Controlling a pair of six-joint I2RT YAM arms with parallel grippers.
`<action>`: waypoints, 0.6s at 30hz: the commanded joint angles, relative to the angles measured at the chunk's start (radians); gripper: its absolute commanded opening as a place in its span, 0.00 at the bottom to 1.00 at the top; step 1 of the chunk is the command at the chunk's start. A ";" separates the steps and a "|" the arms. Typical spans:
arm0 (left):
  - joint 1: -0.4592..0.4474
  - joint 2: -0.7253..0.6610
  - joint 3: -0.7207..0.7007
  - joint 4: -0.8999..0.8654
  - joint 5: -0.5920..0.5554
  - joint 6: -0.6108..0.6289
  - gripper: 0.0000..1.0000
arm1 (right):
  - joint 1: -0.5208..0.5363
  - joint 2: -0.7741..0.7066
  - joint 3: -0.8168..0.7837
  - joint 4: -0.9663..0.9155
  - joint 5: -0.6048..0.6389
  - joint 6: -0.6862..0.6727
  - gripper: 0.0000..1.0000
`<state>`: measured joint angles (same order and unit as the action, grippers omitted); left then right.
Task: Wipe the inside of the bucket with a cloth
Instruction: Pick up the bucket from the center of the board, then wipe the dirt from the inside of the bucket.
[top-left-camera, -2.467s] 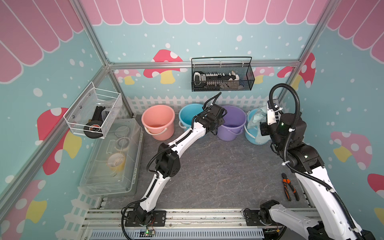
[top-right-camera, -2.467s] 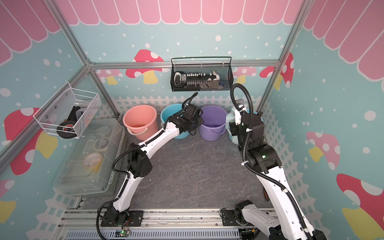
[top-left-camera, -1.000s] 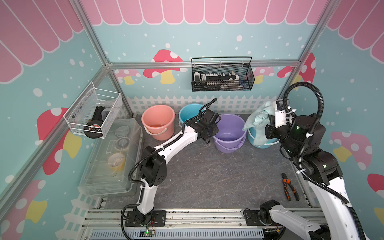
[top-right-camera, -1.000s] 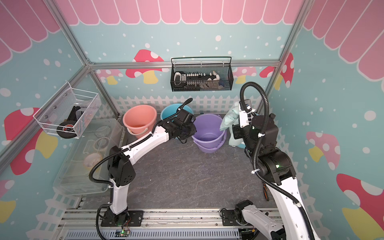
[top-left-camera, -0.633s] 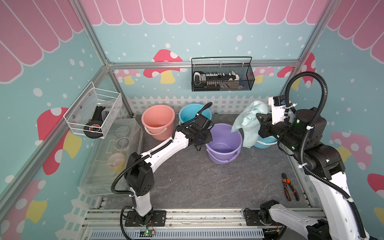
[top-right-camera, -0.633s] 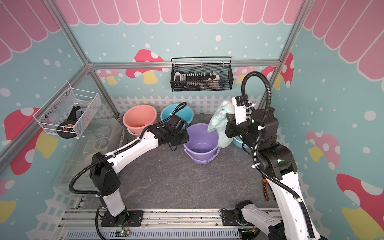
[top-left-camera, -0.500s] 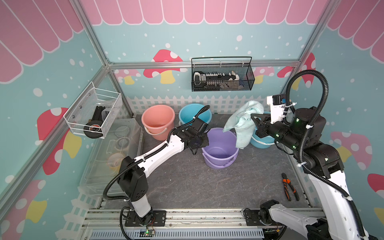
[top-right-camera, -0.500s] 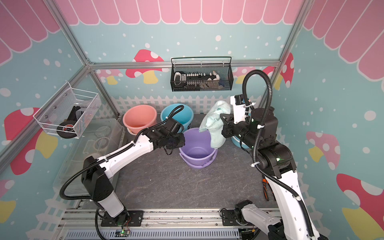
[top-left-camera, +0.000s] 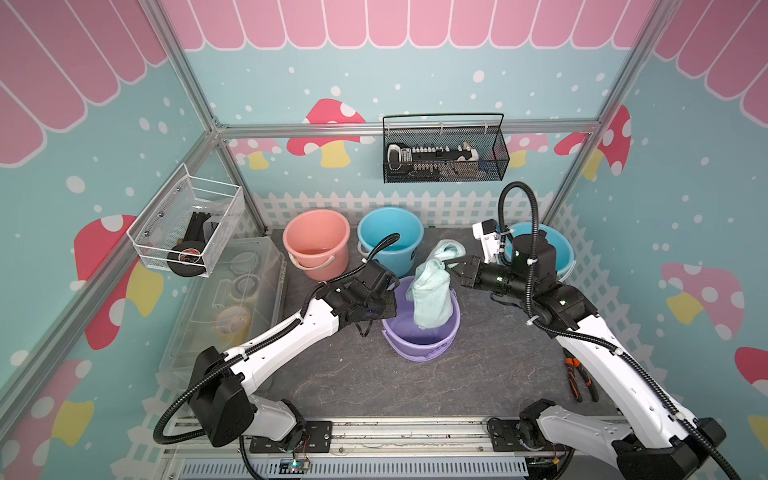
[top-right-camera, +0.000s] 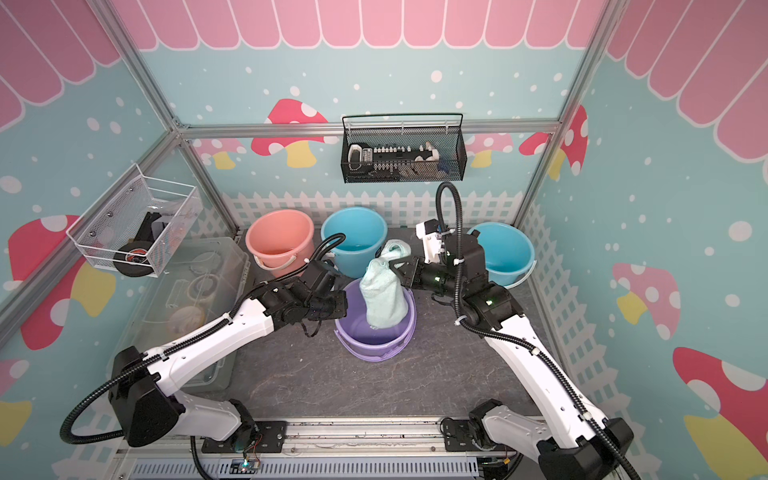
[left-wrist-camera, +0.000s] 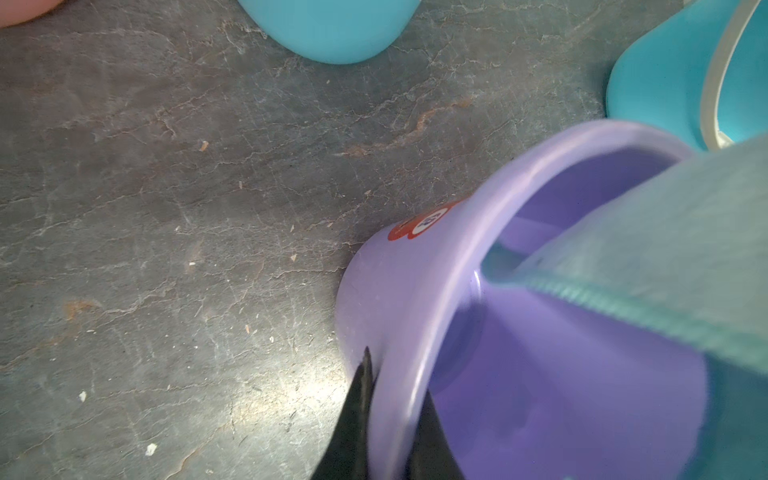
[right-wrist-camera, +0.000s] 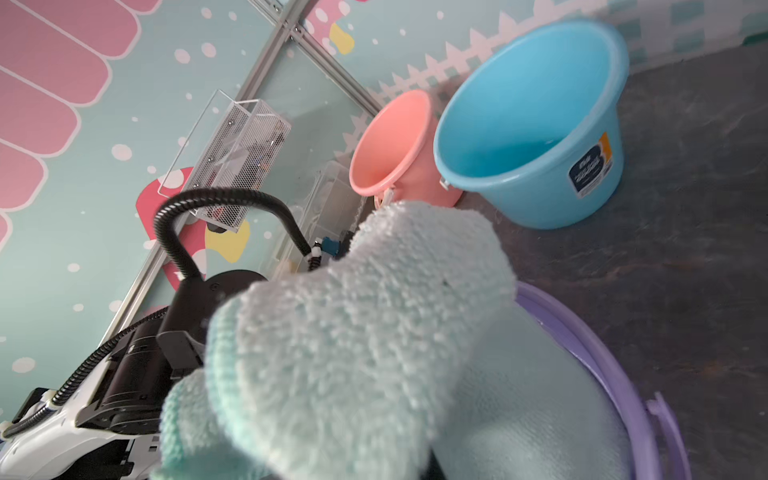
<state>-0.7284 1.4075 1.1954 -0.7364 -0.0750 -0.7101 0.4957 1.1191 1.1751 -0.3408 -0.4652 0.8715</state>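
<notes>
I had the left gripper (left-wrist-camera: 395, 386) pinched on the rim of the purple bucket (top-left-camera: 422, 351). The right gripper (top-left-camera: 455, 266) was clamped on the cloth (top-left-camera: 430, 295), which hung beneath it into the bucket's mouth. The best move seemed to be lowering further, then pressing along the wall.

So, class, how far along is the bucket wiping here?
Done: left end effector clamps the rim of the purple bucket, steadying it. In hand: right end effector holds the cloth, hanging into the bucket. Left: rubbing the cloth round the inside walls and floor.
</notes>
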 joint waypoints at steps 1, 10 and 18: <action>-0.002 -0.040 -0.021 0.058 -0.004 0.004 0.00 | 0.051 0.016 -0.060 0.103 -0.025 0.099 0.00; -0.005 -0.071 -0.067 0.085 0.036 0.008 0.00 | 0.157 0.057 -0.177 0.112 0.033 0.081 0.00; -0.014 -0.109 -0.089 0.075 0.053 0.002 0.00 | 0.229 0.134 -0.100 -0.242 0.380 -0.214 0.00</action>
<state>-0.7319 1.3361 1.1172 -0.6975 -0.0395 -0.7033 0.6891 1.2205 1.0306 -0.4404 -0.2558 0.7975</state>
